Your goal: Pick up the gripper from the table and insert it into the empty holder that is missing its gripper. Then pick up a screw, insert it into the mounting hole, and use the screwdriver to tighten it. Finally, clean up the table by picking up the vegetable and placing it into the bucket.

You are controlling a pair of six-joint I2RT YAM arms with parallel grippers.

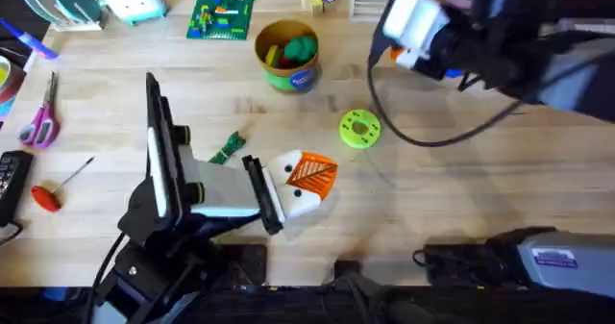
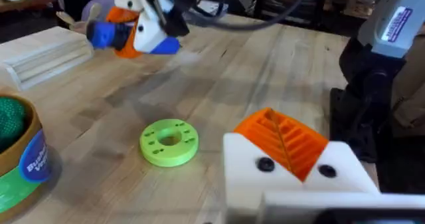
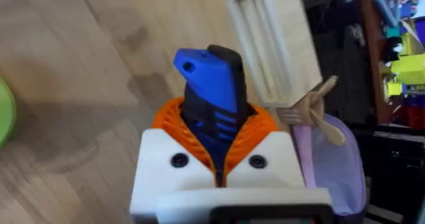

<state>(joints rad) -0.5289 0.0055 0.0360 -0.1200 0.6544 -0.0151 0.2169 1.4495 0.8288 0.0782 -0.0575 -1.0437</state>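
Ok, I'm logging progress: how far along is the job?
Seemingly done: the left gripper looks complete, orange on both sides. In hand: the right gripper clamps the blue screwdriver. Left: the green vegetable lies on the table, outside the bucket.

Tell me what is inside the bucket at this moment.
The bucket holds a green leafy item on top, with red and yellow pieces beside it. Whatever lies beneath them is covered. Another small green leafy piece lies on the table outside it.
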